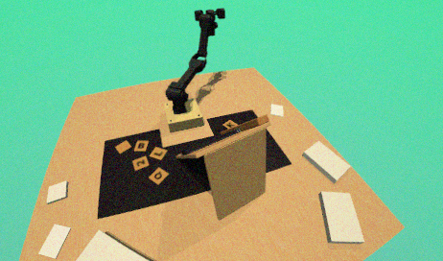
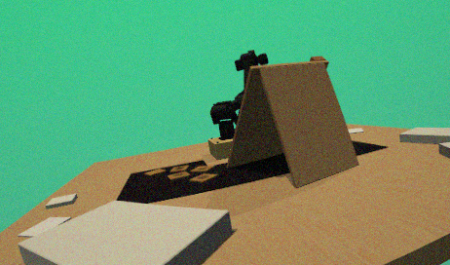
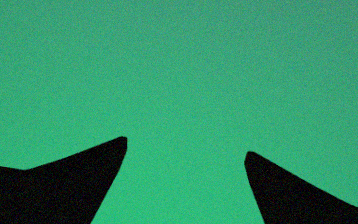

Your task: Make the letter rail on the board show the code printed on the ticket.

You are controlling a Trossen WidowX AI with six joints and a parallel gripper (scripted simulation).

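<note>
My gripper is raised high above its base, open, with nothing between the fingers. Five tiles lie on the black mat: a B tile, an apparent L tile, a Z or N tile, an O or Q tile and one with no readable letter. A K tile shows beyond the board's top edge. The tent-shaped board turns its back to the top and exterior views. Its rail front, any tiles there and the ticket's print are hidden.
White slabs lie around the counter, including a large one at the near left, one at right and another nearer. A brown piece projects at the board's top. The arm's base stands behind the mat.
</note>
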